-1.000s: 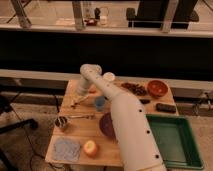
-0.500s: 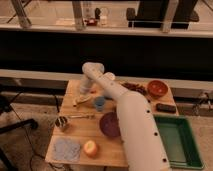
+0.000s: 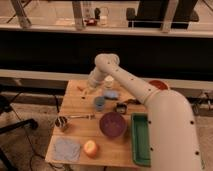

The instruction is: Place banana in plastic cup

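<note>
The small light blue plastic cup [image 3: 99, 102] stands upright on the wooden table [image 3: 75, 132], just behind the purple bowl [image 3: 112, 124]. My white arm reaches over the table from the right and bends down at its far end. My gripper [image 3: 90, 90] hangs at the table's back left, a little up and left of the cup, not over it. I cannot make out the banana; it may be hidden at the gripper.
An orange stick [image 3: 80, 87] lies left of the gripper. A white cup [image 3: 109, 80], a blue object [image 3: 111, 94] and a red bowl [image 3: 156, 85] are at the back. A metal cup [image 3: 61, 122], blue cloth [image 3: 66, 148], orange fruit [image 3: 90, 148] and green tray [image 3: 140, 136] are nearer.
My gripper has moved right from the table's back left corner, closer to the light blue cup. The banana is no longer in sight where it was; the other table objects have not moved.
</note>
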You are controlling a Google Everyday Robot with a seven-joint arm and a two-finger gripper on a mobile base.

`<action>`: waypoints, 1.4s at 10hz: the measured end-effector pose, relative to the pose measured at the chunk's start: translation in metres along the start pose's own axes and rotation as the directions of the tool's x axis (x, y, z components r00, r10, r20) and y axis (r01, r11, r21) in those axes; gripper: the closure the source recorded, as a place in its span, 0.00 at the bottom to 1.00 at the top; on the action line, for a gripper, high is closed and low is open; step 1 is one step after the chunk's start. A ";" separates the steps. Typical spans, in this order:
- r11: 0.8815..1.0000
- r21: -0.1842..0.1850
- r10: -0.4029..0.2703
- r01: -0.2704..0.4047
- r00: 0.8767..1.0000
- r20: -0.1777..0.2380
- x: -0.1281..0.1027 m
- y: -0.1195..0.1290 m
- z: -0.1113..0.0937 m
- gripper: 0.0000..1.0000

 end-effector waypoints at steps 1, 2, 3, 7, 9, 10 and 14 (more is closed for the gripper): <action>1.000 0.030 -0.002 0.002 1.000 -0.005 -0.005 0.003 -0.016 1.00; 0.999 0.045 -0.002 0.002 1.000 -0.008 -0.008 0.005 -0.022 1.00; 0.998 0.059 -0.001 0.002 1.000 -0.012 -0.014 0.012 -0.028 1.00; 0.998 0.059 -0.018 0.019 0.999 -0.027 -0.023 0.033 -0.016 1.00; 0.998 0.065 -0.018 0.021 0.999 -0.045 -0.015 0.038 -0.012 1.00; 0.997 0.070 -0.016 0.021 0.998 -0.058 -0.010 0.040 -0.010 1.00; 0.997 0.079 0.014 -0.007 0.996 -0.093 0.016 0.045 -0.003 1.00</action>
